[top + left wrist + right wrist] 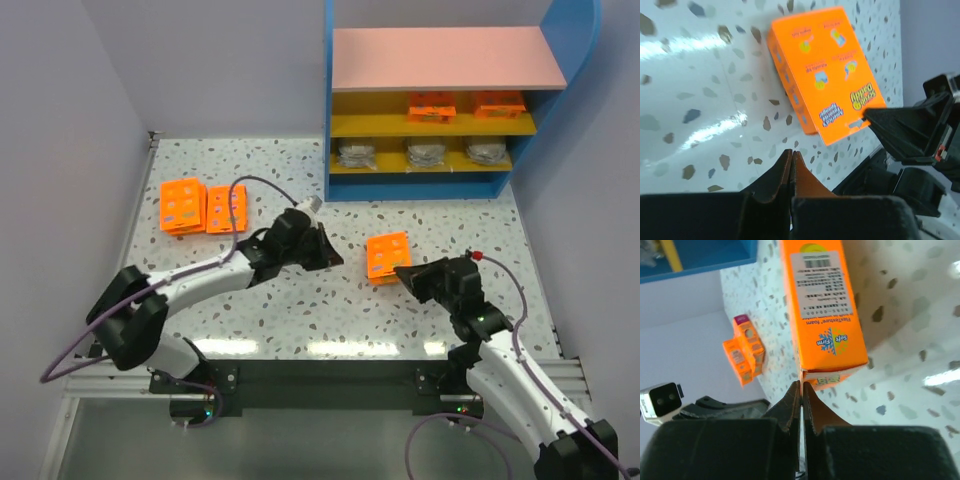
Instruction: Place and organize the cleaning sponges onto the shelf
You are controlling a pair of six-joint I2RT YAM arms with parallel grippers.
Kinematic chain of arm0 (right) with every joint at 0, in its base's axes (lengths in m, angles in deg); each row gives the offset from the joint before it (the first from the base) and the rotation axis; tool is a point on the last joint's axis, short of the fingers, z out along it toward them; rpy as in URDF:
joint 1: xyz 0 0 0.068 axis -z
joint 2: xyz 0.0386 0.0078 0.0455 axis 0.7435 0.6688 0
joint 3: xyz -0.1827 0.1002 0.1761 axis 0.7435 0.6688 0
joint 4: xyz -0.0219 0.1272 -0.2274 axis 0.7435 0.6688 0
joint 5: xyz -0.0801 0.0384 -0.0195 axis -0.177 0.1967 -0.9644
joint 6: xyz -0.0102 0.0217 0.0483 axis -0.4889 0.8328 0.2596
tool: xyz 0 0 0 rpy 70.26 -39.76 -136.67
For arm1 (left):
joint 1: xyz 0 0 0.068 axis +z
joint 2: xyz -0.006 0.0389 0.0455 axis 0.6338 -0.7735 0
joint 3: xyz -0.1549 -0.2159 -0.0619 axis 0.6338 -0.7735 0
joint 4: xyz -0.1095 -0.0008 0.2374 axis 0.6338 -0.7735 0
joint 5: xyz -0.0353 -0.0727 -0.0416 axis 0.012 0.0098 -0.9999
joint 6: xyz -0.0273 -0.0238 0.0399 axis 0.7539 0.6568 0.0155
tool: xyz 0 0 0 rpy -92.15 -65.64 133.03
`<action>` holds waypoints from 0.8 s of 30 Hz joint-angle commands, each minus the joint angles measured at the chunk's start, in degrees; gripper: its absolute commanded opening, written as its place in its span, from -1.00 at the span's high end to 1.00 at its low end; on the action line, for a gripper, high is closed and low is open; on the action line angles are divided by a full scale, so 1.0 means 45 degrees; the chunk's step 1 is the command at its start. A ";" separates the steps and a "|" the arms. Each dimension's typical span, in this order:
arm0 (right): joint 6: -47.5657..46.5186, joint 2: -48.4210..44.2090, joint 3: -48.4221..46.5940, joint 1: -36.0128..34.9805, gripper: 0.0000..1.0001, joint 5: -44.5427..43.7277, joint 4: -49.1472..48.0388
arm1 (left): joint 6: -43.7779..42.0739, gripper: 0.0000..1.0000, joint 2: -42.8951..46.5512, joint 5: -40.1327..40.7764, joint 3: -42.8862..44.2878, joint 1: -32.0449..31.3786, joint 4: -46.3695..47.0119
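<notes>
We see a flat, boxy orange pack (387, 256) held by its edge above the glossy, grey-flecked surface (300, 310), just right of centre and well apart from the shelf (327, 100) at 12 to 1 o'clock. Its card faces are smooth and printed: small pale ovals on top, and a white barcode label and a blue snowflake mark on the face shown in the right wrist view.

The right end effector (801, 390) sits at the pack's 5 o'clock corner. Its black, wedge-shaped fingers are pressed together, tips pinching the card edge. The left end effector (791, 162) is at the pack's 9 o'clock, apart from it, its tapered fingers closed on nothing.

At 10 o'clock a cluster of orange packs (200, 207) rests on the surface. The shelf has blue sides, a matte pink top board and two yellow boards. Two shelved orange packs (432, 106) lie on the upper one, and three grey pads (428, 152) in crinkly clear wrap lie on the lower.
</notes>
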 commanded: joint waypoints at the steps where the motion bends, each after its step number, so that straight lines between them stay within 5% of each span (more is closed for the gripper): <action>1: -0.0582 -0.0856 -0.1549 0.0111 1.00 0.0903 0.1156 | -0.0297 1.00 0.2311 0.1757 0.0042 0.1124 -0.2028; 9: -0.0094 -0.0353 -0.4674 0.0169 1.00 0.2528 -0.0248 | -0.1194 1.00 0.4736 0.2638 0.0394 0.3159 -0.3866; 24: -0.0249 0.6302 -1.3542 0.3137 1.00 0.4560 -0.4352 | -0.1449 1.00 0.5108 0.2111 0.0023 0.3785 -0.4121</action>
